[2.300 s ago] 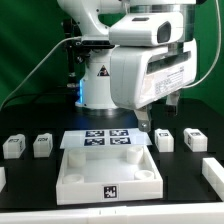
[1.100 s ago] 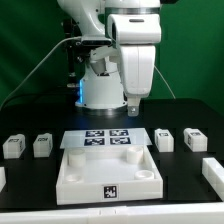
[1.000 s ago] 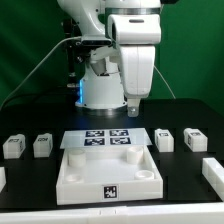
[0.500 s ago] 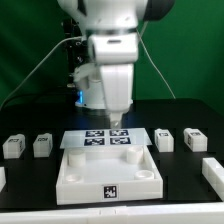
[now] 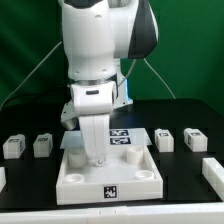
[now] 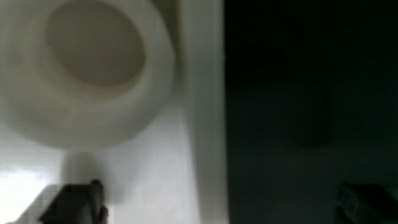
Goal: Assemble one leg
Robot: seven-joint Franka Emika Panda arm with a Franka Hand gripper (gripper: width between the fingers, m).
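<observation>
A white piece (image 5: 3, 178) is cut off by the frame at the exterior view's left edge. Further back, two legs stand on the black table (image 5: 30, 205): the far-left leg (image 5: 13, 146) and the inner-left leg (image 5: 42, 145). They are near each other but not touching, with bare table around both.

The large white tray-like part (image 5: 138, 190) lies in the middle, with round holes at its corners and a tag on its front wall. The gripper (image 5: 97, 160) hangs low over the tray's left half, astride the back wall. Whether it touches the tray floor cannot be told.

The blurred wrist view shows a round hole (image 6: 89, 60) in white plastic beside a dark edge. The two fingertips (image 6: 71, 203) are spread wide with the tray's wall between them.

The marker board (image 5: 125, 138) shows in part behind the arm. To the right, the inner-right leg (image 5: 165, 140) and the far-right leg (image 5: 194, 139) stand free, well apart from the gripper. Another white piece (image 5: 212, 172) lies at the right edge.
</observation>
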